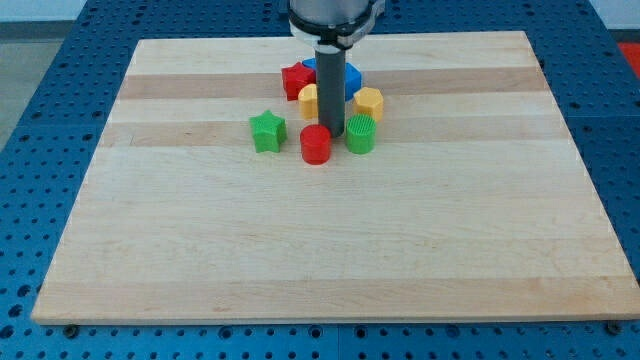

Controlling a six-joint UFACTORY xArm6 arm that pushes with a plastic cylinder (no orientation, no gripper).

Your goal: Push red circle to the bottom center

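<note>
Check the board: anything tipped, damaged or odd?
Nothing stands out. All blocks sit flat in one cluster near the view's top centre. My tip is between the red circle and green block.

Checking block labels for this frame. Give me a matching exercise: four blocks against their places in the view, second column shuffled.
Column 1:
1. red circle
2. green star
3. green cylinder-like block
4. red block

Column 2:
A. farthest to the view's left
B. just right of my tip
C. toward the view's top, behind the yellow blocks
D. just left of my tip, lowest in the cluster

Pairs: 1-D, 2-A, 3-B, 4-C
</note>
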